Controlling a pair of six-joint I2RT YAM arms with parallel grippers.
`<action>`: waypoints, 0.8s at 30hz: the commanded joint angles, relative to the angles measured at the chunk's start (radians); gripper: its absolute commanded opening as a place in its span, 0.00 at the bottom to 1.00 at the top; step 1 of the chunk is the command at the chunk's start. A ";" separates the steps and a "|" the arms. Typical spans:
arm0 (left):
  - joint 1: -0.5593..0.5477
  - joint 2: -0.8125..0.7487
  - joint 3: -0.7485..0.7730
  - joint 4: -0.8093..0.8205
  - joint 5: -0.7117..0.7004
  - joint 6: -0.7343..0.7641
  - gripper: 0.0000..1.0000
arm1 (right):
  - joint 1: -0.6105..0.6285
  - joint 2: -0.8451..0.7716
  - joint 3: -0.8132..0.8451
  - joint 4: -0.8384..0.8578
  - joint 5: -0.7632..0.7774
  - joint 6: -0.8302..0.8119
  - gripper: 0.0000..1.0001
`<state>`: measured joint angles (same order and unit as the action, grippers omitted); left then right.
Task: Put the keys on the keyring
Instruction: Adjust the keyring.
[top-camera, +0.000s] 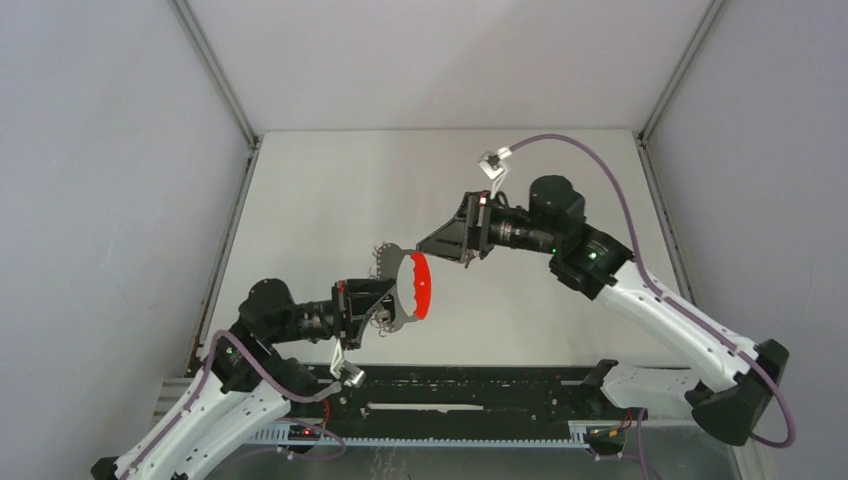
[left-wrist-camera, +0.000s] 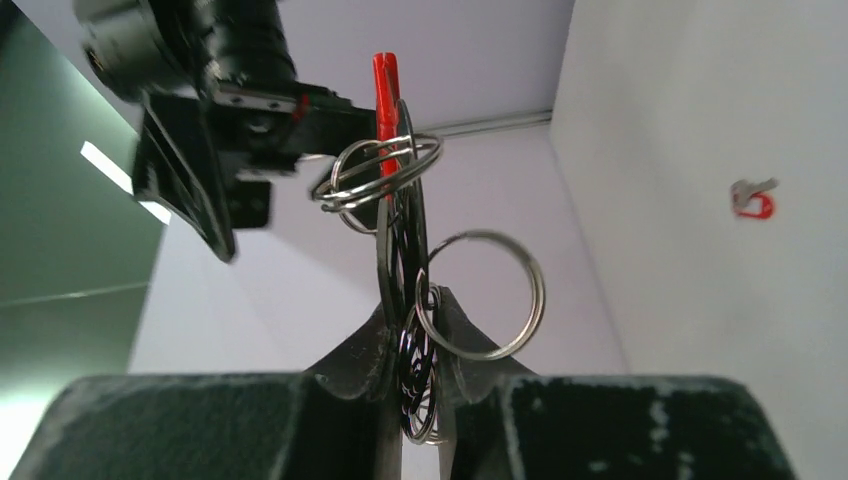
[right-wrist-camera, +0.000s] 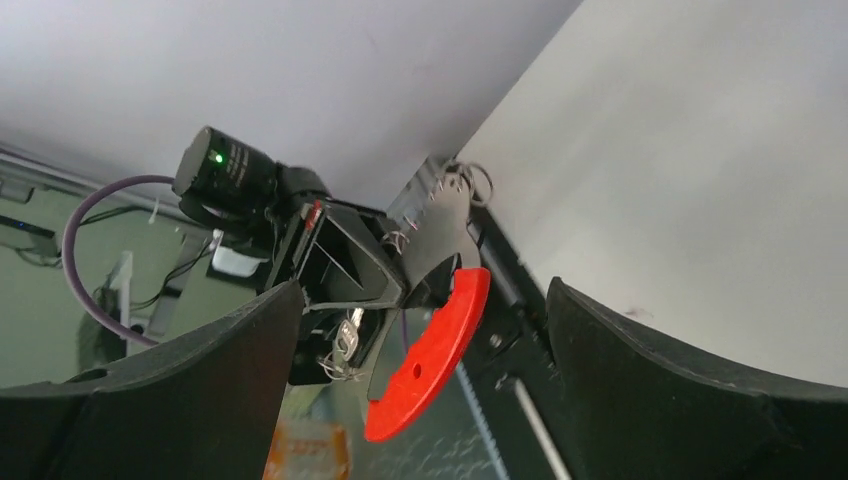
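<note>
My left gripper (top-camera: 385, 300) (left-wrist-camera: 410, 305) is shut on the edge of a flat grey plate with a large opening and a red (top-camera: 421, 285) grip along one side, and holds it upright above the table. Thin silvery rings hang on it: a large keyring (left-wrist-camera: 492, 296) at the fingertips and a doubled ring (left-wrist-camera: 385, 170) near the plate's red grip (left-wrist-camera: 385, 75). In the right wrist view the plate's red grip (right-wrist-camera: 440, 350) shows, with a small silvery key (right-wrist-camera: 350, 338) and fine wire dangling under the left gripper. My right gripper (top-camera: 428, 245) (right-wrist-camera: 420, 300) is open and empty, just beyond the plate's top.
A small silvery key-like piece with a red part (left-wrist-camera: 752, 197) shows on the pale surface at the right of the left wrist view. Grey walls enclose the table (top-camera: 330, 190) on three sides. The black rail (top-camera: 450, 385) runs along the near edge.
</note>
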<state>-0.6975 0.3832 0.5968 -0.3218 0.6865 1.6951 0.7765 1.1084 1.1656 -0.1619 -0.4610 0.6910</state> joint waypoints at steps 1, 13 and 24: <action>-0.002 -0.011 -0.025 0.118 0.065 0.308 0.00 | 0.024 0.057 0.004 0.005 -0.155 0.125 1.00; -0.001 -0.018 -0.040 0.120 0.113 0.359 0.00 | 0.069 0.161 -0.047 0.365 -0.201 0.316 0.90; -0.001 -0.038 -0.057 0.095 0.104 0.350 0.00 | 0.080 0.188 -0.139 0.658 -0.213 0.397 0.22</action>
<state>-0.6975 0.3515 0.5495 -0.2512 0.7666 2.0254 0.8478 1.2926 1.0218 0.3672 -0.6598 1.0645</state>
